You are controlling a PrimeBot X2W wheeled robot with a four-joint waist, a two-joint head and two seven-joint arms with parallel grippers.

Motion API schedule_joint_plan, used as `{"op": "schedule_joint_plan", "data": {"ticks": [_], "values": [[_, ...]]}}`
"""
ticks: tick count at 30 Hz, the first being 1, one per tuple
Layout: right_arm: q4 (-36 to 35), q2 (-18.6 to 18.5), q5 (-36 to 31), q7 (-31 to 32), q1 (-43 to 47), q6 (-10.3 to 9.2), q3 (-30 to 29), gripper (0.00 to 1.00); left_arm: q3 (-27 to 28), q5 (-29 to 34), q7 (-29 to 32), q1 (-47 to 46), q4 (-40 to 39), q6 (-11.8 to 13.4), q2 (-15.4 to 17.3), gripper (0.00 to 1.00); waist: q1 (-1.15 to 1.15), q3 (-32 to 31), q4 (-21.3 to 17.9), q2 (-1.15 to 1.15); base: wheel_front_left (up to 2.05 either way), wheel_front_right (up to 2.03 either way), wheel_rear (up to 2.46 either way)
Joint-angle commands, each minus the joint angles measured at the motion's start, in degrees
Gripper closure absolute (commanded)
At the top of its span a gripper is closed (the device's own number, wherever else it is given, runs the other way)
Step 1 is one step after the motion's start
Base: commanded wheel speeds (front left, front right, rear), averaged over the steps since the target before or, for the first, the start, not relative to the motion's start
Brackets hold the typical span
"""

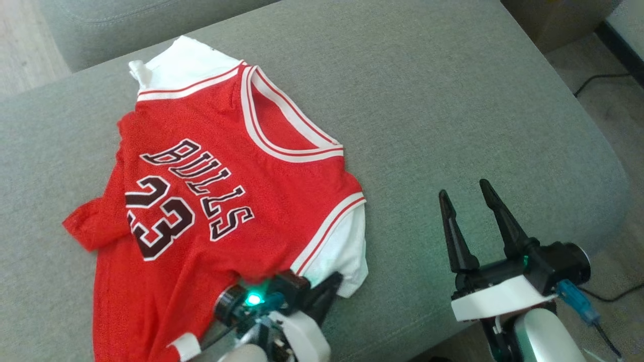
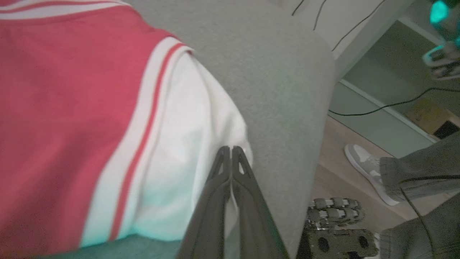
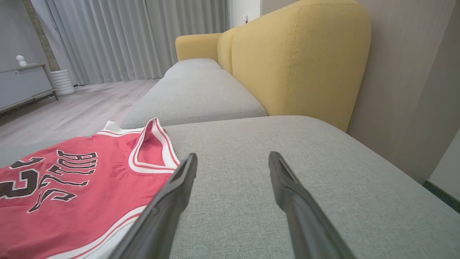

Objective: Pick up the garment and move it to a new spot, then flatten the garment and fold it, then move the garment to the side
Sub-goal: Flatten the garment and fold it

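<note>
Count log:
- jersey (image 1: 211, 201): 1
- grippers: 2, left gripper (image 2: 230, 149) and right gripper (image 1: 463, 188)
- grey cushions (image 1: 453, 100): 2 in head view
- yellow backrests (image 3: 302, 54): 2
- shoe (image 2: 366, 169): 1
- cabinet (image 3: 21, 84): 1
- white pot (image 3: 63, 82): 1
- cables (image 2: 377, 106): several, exact number unclear

Home living rm: long grey sofa (image 3: 201, 97) w/ yellow backrest (image 3: 298, 61), floor-length grey curtains (image 3: 125, 36), pale wood-look floor (image 3: 72, 111), low grey sideboard (image 3: 21, 86) w/ small white ornament (image 3: 21, 60) on top.
</note>
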Motion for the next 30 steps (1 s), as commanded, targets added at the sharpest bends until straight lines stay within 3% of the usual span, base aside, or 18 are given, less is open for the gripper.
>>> {"op": "schedule_joint_plan", "data": {"ticks": [1, 12, 13, 14, 22, 30], "values": [[-1.58, -0.25, -0.56, -0.62, 0.36, 0.44, 1.13, 0.00, 2.46, 0.76, -0.25, 0.05, -1.59, 1.25, 1.16, 1.00, 0.00, -0.18, 0.39, 0.00, 0.00, 0.00, 0.00], [-1.16, -0.25, -1.09, -0.62, 0.67, 0.44, 0.72, 0.00, 4.67, -0.22, -0.50, 2.57, -2.79, 4.94, 3.09, 1.00, 0.00, -1.46, 3.16, 0.00, 0.00, 0.00, 0.00], [-1.09, -0.25, -1.29, -0.62, 0.81, 0.44, 0.64, 0.00, 5.37, -0.49, -1.56, 3.01, -3.29, 5.84, 2.85, 0.57, 0.00, -1.85, 3.90, 0.00, 0.00, 0.00, 0.00], [-1.04, -0.25, -1.39, -0.62, 0.89, 0.44, 0.60, 0.00, 5.59, -0.70, -1.91, 3.28, -3.48, 6.11, 2.73, 0.00, 0.00, -2.12, 4.28, 0.00, 0.00, 0.00, 0.00], [-1.70, -0.25, -2.92, -0.62, 1.77, 0.44, -0.86, 0.00, 9.59, -3.80, -9.87, 6.42, -7.38, 7.29, 1.58, 0.00, 0.00, -4.80, 8.73, 0.00, 0.00, 0.00, 0.00], [-3.30, -0.25, -5.29, -0.62, 2.84, 0.44, -4.54, 0.00, 17.55, -4.96, -21.27, 12.14, -11.12, 12.32, 2.72, 0.00, 0.00, -8.58, 15.28, 0.00, 0.00, 0.00, 0.00]]}}
